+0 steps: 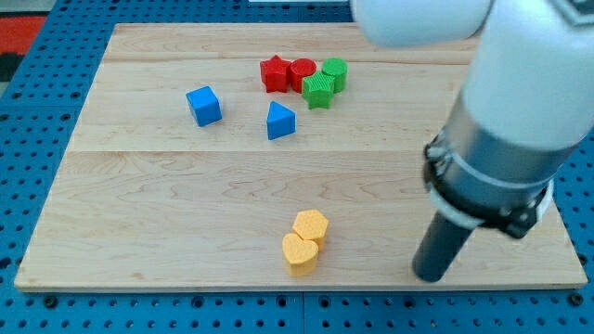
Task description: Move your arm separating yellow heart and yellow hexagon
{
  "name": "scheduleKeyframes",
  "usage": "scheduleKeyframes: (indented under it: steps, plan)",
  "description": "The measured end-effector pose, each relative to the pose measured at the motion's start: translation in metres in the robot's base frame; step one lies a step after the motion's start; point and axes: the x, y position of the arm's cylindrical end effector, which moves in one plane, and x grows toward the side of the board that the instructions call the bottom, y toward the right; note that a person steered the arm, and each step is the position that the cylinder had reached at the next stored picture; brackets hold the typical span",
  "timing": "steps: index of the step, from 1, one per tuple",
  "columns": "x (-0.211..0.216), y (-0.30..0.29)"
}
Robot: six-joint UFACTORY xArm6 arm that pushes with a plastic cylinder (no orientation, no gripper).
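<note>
The yellow heart point(299, 253) lies near the view's bottom edge of the wooden board point(167, 204). The yellow hexagon point(311, 225) touches it on its upper right. My tip point(431, 276) rests on the board to the right of both yellow blocks, well apart from them, at about the heart's height. The rod and the arm's large body rise from it toward the view's top right.
A red star point(274, 73), a red cylinder point(302, 72), a green star point(317, 90) and a green cylinder point(335, 73) cluster at the view's top centre. A blue cube point(203, 105) and a blue triangle point(279, 121) lie to their lower left.
</note>
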Motion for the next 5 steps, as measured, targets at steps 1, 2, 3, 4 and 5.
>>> scheduleKeyframes:
  steps: [1, 2, 3, 4, 5]
  plan:
    - [0.006, -0.025]
    - [-0.005, -0.059]
    - [-0.022, -0.09]
    - [-0.039, -0.114]
    - [-0.049, -0.126]
